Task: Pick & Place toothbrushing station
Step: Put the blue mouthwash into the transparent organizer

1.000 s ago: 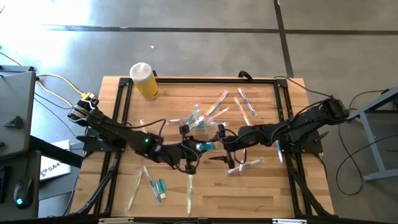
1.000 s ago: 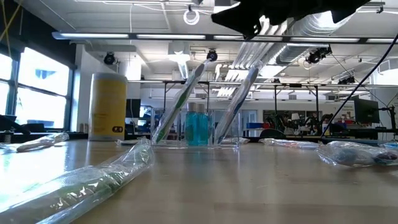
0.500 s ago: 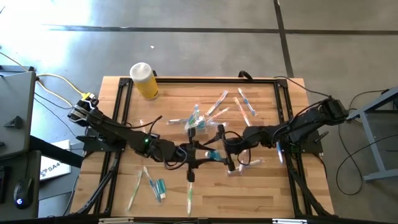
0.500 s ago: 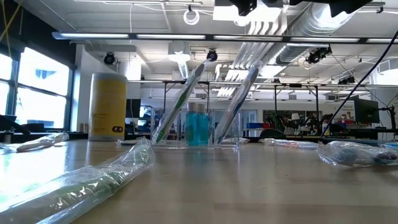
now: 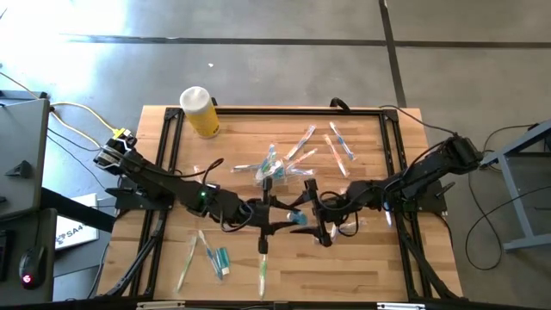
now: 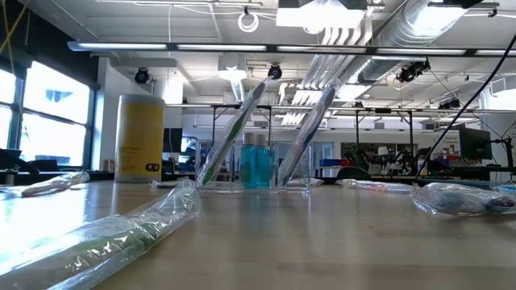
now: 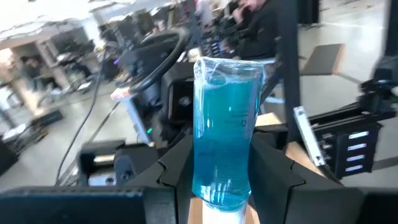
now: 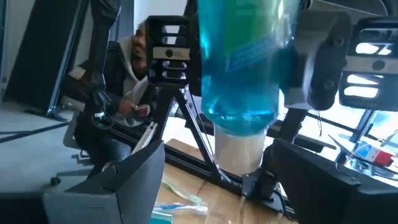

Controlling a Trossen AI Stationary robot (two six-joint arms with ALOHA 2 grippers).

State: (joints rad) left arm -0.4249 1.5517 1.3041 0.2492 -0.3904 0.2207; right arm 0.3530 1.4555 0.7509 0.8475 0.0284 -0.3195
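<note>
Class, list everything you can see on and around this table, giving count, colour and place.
table: one, light wood, under everything
yellow bottle: one, yellow with white cap, table corner on the left arm's side
clear container: one, see-through, mid-table, holding leaning toothbrushes and teal tubes
loose toothbrushes: several, pastel, wrapped, scattered over the table
held tube: one, teal and white, in the left claw
person: one, light hood, beyond the table
left claw: one, dark, shut on the held tube, mid-table
right claw: one, dark, open, beside that tube

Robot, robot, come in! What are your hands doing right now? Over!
Left gripper shut on wrapped teal-and-white tube, mid-table. Right gripper open, facing it. Small clear plastic container just beyond. Nothing between.
</note>
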